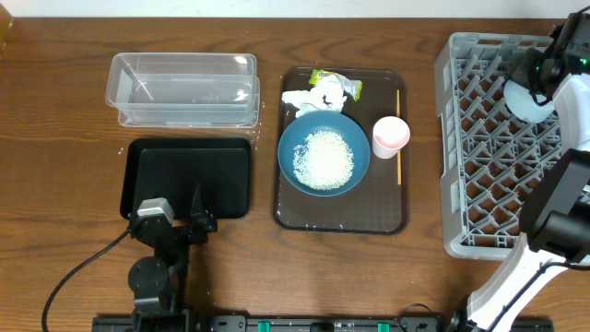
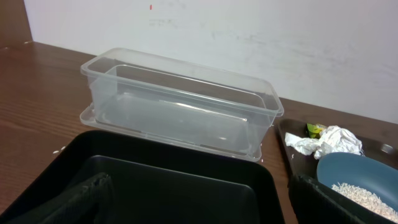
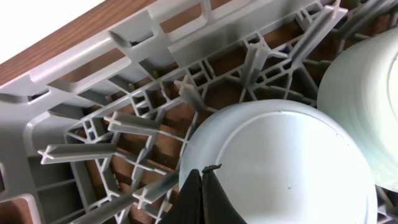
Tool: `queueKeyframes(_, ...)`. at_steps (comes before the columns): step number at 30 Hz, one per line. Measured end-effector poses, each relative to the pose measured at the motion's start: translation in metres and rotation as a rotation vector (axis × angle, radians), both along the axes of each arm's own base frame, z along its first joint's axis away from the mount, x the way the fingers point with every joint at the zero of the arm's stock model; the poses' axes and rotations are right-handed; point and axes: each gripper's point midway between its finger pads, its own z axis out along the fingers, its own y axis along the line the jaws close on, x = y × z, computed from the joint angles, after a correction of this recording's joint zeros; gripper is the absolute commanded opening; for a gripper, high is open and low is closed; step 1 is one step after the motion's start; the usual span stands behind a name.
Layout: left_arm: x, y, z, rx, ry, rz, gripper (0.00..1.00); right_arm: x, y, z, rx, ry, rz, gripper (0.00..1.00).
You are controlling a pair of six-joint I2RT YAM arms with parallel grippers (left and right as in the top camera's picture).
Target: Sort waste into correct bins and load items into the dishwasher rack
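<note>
In rack (image 3: pixel 81 68): bowl (image 3: pixel 280 162) resting, not held by right tool (image 3: pixel 203 177), touching mint bowl (image 3: pixel 367 87). Left tool (image 1: pixel 175 218) apart, parked at black tray (image 1: pixel 212 166) edge.

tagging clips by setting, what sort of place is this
Probably a lab bench staged as a dish-clearing station: a grey dishwasher rack, a serving tray holding a blue dish of rice, and a clear tub beside a black tray on a wooden table.
</note>
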Motion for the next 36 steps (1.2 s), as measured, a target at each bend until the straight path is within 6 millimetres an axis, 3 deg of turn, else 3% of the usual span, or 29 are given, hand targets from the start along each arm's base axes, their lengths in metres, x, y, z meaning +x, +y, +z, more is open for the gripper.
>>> queueKeyframes(13,0.000,0.000,0.000,0.000,0.000,0.000,0.92,-0.006,-0.002,-0.011,-0.004,0.044,-0.013,0.01)
queueKeyframes(17,0.000,0.000,0.000,0.000,0.000,0.000,0.92,-0.003,0.003,-0.008,0.016,0.025,0.005,0.02)
queueKeyframes(21,0.000,0.000,0.000,0.000,0.000,0.000,0.92,0.001,0.018,0.013,0.073,-0.033,0.057,0.13)
queueKeyframes(22,0.000,0.000,0.000,0.000,0.000,0.000,0.92,0.002,0.023,0.021,0.093,-0.055,0.078,0.28)
queueKeyframes(23,0.000,0.000,0.000,0.000,0.000,0.000,0.92,0.003,0.032,0.033,0.125,-0.086,0.107,0.59)
queueKeyframes(24,0.000,0.000,0.000,0.000,0.000,0.000,0.92,0.004,0.042,0.046,0.161,-0.122,0.142,0.78)
queueKeyframes(25,0.000,0.000,0.000,0.000,0.000,0.000,0.92,0.005,0.051,0.058,0.193,-0.152,0.179,0.85)
queueKeyframes(30,0.000,0.000,0.000,0.000,0.000,0.000,0.92,0.003,0.107,0.110,0.378,-0.296,0.407,0.89)
queueKeyframes(36,0.000,0.000,0.000,0.000,0.000,0.000,0.92,-0.011,0.191,0.113,0.521,-0.252,0.626,0.89)
